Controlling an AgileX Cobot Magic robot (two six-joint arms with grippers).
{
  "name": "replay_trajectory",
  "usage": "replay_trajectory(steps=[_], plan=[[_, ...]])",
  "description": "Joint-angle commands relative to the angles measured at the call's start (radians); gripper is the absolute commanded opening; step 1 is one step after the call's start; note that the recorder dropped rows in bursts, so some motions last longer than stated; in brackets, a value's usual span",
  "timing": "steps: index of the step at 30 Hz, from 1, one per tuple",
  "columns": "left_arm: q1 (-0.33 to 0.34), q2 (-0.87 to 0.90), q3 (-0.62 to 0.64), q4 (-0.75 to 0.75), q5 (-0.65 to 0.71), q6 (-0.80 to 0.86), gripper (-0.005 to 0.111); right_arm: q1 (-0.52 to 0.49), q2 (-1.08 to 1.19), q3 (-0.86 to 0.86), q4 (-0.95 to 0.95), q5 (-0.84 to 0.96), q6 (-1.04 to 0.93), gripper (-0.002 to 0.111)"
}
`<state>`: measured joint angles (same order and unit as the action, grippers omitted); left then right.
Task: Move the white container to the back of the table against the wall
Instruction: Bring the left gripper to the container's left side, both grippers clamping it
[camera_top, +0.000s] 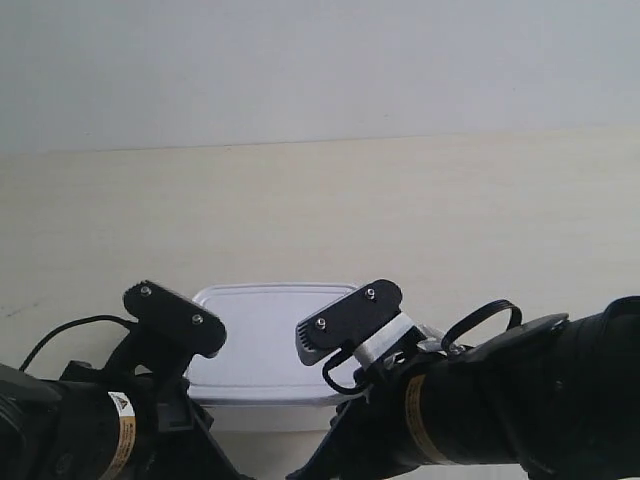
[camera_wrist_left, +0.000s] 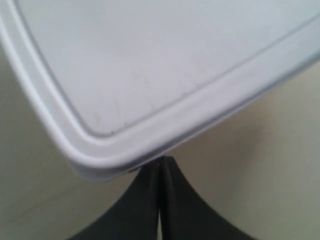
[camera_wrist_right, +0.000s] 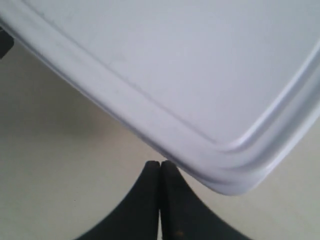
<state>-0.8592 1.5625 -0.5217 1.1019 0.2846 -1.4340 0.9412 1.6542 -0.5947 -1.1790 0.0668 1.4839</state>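
The white container lies flat on the table near its front edge, between my two arms. Its rimmed lid fills the left wrist view and the right wrist view. My left gripper is shut and empty, with its tips tucked against the side of the box, just under the lid's rim by a rounded corner. My right gripper is also shut and empty, its tips touching the box's rim beside another corner. In the exterior view the fingertips are hidden behind the arms' black wrist mounts.
The wall rises behind the table's far edge, well beyond the container. Bare table surface lies between the box and the wall. The arm at the exterior view's left and the arm at its right crowd the front edge.
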Motion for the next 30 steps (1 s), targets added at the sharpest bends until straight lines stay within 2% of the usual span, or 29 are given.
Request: replay_trajectory(steps=[1, 3, 8, 11, 18, 30], plan=[[0.013, 0.03, -0.043, 0.03, 0.039, -0.012, 0.0, 0.002, 0.003, -0.024, -0.004, 0.032, 0.001, 0.0], [0.046, 0.05, -0.053, 0.04, 0.037, -0.014, 0.0, 0.002, 0.003, -0.033, -0.004, 0.1, 0.001, 0.0], [0.137, 0.071, -0.063, 0.07, -0.056, -0.015, 0.0, 0.002, 0.007, -0.041, -0.038, 0.135, 0.001, 0.0], [0.165, 0.071, -0.063, 0.075, -0.093, -0.015, 0.0, 0.002, 0.024, -0.06, -0.042, 0.143, 0.001, 0.0], [0.201, 0.071, -0.07, 0.092, -0.112, -0.015, 0.0, 0.002, 0.062, -0.102, -0.044, 0.168, -0.002, 0.0], [0.212, 0.136, -0.159, 0.096, -0.107, -0.014, 0.0, 0.002, 0.117, -0.194, -0.054, 0.275, -0.025, 0.0]])
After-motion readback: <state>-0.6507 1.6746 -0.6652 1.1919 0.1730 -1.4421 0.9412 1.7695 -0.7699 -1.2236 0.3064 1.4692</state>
